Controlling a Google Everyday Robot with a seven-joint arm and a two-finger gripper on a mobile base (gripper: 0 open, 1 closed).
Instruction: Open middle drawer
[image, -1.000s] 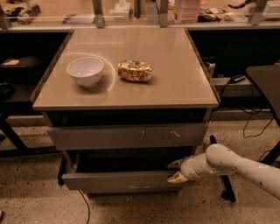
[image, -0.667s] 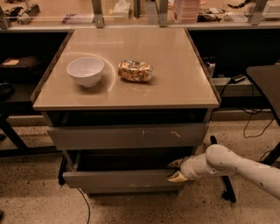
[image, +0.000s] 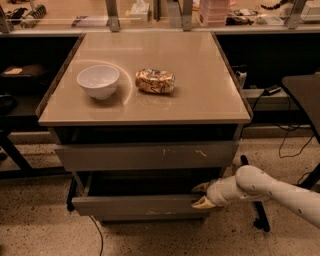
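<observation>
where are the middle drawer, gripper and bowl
middle drawer (image: 135, 206): camera view, middle of its front panel
gripper (image: 195, 196): camera view, its front end, at the right end of the middle drawer
bowl (image: 98, 80): camera view, inside its white hollow

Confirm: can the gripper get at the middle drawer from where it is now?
Likely yes. The gripper is at the right end of the middle drawer, at its front panel, which juts out below the scratched upper drawer. Nothing stands between them.
</observation>
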